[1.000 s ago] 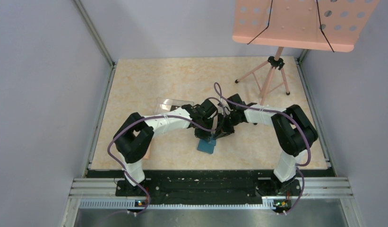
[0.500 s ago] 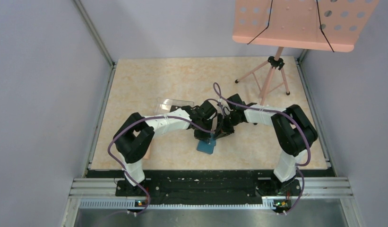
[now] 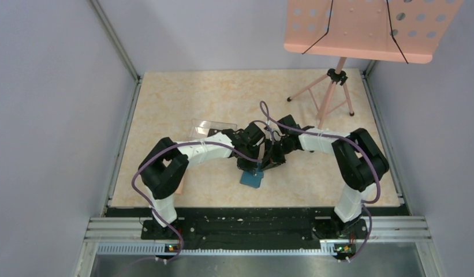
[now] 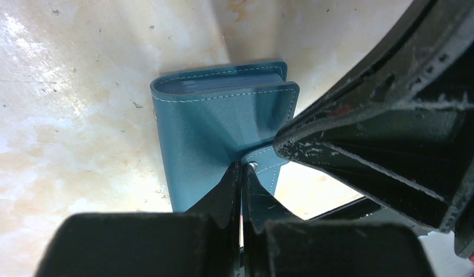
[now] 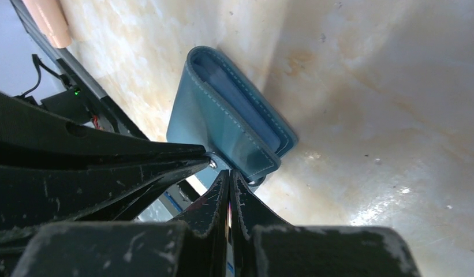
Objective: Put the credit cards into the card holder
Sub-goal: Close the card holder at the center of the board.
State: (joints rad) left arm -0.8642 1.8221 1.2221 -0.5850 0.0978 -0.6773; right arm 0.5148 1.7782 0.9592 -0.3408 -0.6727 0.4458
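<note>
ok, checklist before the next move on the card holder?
1. Placement of card holder on table: ok.
2. Closure of left hand, tips at snap tab: ok.
3. Closure of right hand, tips at same tab: ok.
4. Tab pinched by either hand: cannot tell.
5. Holder open for loading: not ok, folded.
6. Sight of credit cards: not ok, none in view.

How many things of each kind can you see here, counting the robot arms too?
Robot arms: 2 (left arm, right arm)
Blue wallet: 1
Clear box: 1
Pink music stand: 1
Total: 5
</note>
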